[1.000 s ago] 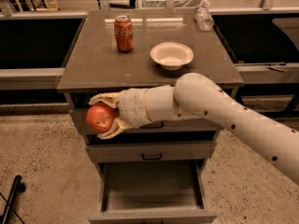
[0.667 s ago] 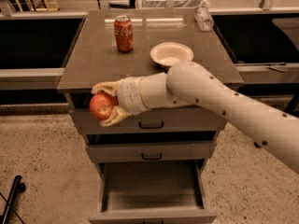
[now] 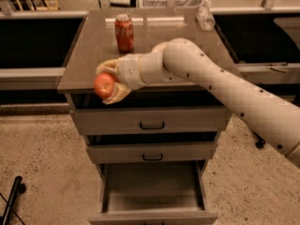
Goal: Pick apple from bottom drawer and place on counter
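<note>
Grips apple [image 3: 104, 85] in gripper [image 3: 110, 82], fingers closed around it. Holds it at counter's [image 3: 93, 48] front edge, near can [image 3: 124, 33], well above open drawer [image 3: 152, 191].

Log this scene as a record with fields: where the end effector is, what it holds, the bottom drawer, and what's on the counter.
end effector: at the counter's front left edge, closed on the apple
apple: red-orange, in the grasp, not yet released
counter: grey-brown top of the drawer cabinet
soda can: red, upright on the counter, behind the end effector
bottom drawer: pulled open, no apple in it
</note>
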{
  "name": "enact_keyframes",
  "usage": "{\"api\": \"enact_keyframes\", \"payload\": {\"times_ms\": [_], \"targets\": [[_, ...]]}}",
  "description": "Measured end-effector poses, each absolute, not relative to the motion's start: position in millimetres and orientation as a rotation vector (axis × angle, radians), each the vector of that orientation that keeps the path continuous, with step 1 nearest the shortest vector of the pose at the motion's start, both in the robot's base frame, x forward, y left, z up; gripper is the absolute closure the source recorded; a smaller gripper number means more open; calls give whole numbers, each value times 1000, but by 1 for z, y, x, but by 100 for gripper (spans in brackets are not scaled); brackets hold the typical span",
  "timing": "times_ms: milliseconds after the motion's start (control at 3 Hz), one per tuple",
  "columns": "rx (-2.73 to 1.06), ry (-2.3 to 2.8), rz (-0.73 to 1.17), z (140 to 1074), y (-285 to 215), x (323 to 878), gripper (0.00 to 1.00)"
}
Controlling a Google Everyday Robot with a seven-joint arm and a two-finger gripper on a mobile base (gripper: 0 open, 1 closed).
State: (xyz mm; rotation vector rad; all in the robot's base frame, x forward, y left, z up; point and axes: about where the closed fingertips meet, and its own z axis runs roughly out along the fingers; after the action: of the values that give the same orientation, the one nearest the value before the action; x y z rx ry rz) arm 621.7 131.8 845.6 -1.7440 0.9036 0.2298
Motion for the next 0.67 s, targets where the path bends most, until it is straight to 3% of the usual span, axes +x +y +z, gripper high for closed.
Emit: {"api": "enact_keyframes", "payload": {"times_ms": [667], "targets": [[-1708, 904, 232, 851, 133, 630, 100]]}}
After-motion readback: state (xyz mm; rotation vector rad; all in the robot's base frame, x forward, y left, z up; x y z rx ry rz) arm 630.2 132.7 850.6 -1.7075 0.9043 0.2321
